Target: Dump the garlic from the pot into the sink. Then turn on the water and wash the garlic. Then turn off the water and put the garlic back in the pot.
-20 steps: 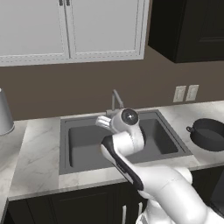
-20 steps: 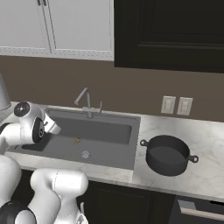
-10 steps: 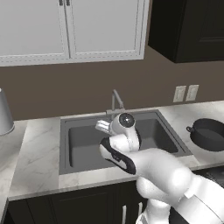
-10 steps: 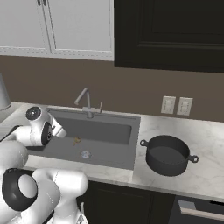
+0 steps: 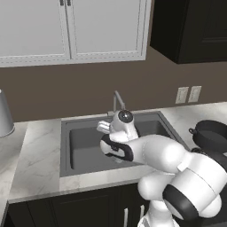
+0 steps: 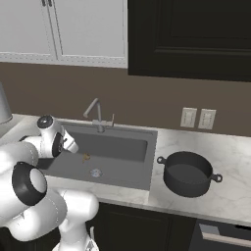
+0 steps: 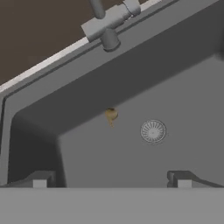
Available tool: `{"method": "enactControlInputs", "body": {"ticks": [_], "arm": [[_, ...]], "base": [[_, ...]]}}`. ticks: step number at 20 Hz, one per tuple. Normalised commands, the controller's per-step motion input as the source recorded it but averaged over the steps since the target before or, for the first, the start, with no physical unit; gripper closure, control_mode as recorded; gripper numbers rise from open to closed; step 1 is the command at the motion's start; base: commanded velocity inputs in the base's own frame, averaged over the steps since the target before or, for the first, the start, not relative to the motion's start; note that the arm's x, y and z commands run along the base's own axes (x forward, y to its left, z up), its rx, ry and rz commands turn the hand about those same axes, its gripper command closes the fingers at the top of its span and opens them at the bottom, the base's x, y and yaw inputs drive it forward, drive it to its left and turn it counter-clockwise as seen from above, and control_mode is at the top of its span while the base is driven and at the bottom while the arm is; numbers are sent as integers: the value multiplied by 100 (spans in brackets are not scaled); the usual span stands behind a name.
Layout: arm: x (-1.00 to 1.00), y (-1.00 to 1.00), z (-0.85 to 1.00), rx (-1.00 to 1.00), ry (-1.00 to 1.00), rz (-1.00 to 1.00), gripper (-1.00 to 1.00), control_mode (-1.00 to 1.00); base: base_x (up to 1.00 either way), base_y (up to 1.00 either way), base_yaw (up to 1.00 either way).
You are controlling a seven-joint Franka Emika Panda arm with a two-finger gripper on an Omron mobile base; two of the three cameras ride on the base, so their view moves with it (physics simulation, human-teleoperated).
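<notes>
Hovering over sink (image 7: 26, 131), end effector (image 7: 111, 179) open, garlic (image 7: 111, 114) near drain (image 7: 153, 131), pot (image 6: 188, 174) on counter

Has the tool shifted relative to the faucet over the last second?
Yes. In the right base view the tool has advanced right over the sink, closing on the faucet and the garlic; its jaws stand open.

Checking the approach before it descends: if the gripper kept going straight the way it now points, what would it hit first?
Probably the bare floor of the sink, short of the garlic and the drain, which sit a little farther along. The open gripper has nothing between its fingertips; depth is hard to judge.
</notes>
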Motion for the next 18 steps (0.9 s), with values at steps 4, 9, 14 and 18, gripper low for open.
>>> {"method": "enactControlInputs", "body": {"ticks": [4,9,14,18], "arm": [[2,0,-16,-10,3,0,-100,-100],[10,0,-26,-10,1,0,-100,-100],[24,0,-21,-4,6,0,-100,-100],[32,0,-21,0,9,0,-100,-100]], "base": [[0,0,0],[0,0,0],[0,0,0],[0,0,0]]}}
